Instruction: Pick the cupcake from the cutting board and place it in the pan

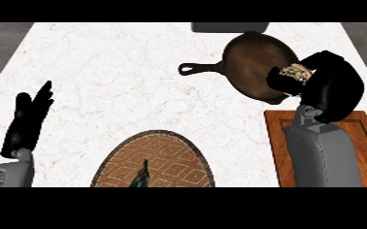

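Observation:
A dark brown pan (252,63) with a handle pointing left sits at the counter's back right. My right hand (331,83) hovers over the pan's right rim, fingers curled round the cupcake (294,72), whose pale crumbly top shows between fingers and thumb. The wooden cutting board (276,145) lies at the front right, mostly hidden under my right forearm. My left hand (27,119) rests open at the left edge, fingers up.
A round woven mat (168,157) with a diamond pattern lies at the front centre, with a small dark object (141,176) on it. A grey object (229,27) sits at the back edge behind the pan. White marble counter spreads to the left.

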